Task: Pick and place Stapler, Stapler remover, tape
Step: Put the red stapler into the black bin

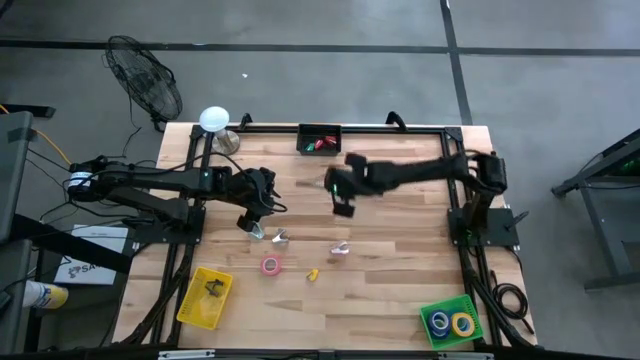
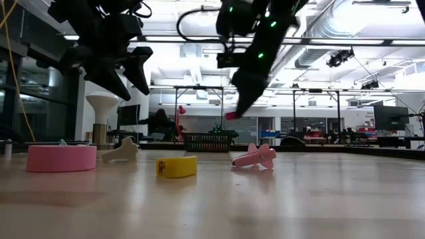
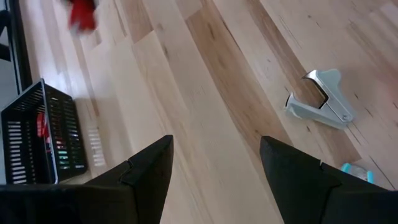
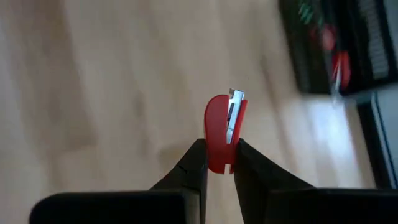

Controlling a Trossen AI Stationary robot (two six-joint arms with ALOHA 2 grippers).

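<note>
Carrying a small red plastic stapler remover [image 4: 222, 138], pinched narrowly in the right end effector [image 4: 217, 163] above mid-tabletop [image 1: 400, 280], appears the step in hand; release into the black wire basket [image 1: 319, 139] seems next. The left end effector [image 3: 214, 174] hangs wide, empty.

A wooden table [image 1: 400, 290] carries 3 baskets: a black basket [image 1: 320, 127] at its far edge, a yellow basket [image 1: 195, 312] near the front-left corner and a green basket [image 1: 447, 304] near the front-right corner. A white mushroom-shaped stand [image 1: 213, 120] sits at the far-left corner, and a floor fan [image 1: 145, 75] stands beyond it.

The wooden table [image 1: 400, 290] bears a pink tape [image 1: 270, 265] and baskets.
</note>
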